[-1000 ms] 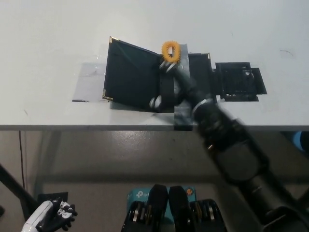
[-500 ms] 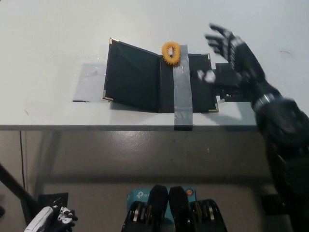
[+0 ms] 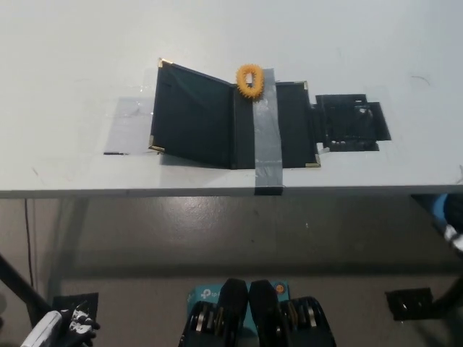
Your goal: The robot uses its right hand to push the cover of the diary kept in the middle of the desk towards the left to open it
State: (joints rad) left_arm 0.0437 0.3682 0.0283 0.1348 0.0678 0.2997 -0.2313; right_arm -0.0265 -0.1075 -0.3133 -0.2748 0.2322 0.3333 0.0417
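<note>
We see the diary (image 3: 217, 116) lying mid-counter (image 3: 72, 58), its cover (image 3: 192, 114) raised and tilted leftward. A grey tape strip (image 3: 265, 137) crosses it; an orange ring (image 3: 250, 80) sits at its top edge. The left hand (image 3: 61, 327) hangs low at lower left, grip indiscernible. The right hand is partly in frame at the right edge.

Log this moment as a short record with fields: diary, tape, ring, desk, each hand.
diary: black diary in the middle of the desk, cover swung open to the left and standing partly raised
tape: grey tape strip running down the diary to the desk's front edge
ring: orange spiky ring at the diary's top edge
desk: white desk
left hand: white left hand low at the lower left, away from the desk
right hand: partly in view at the right edge
</note>
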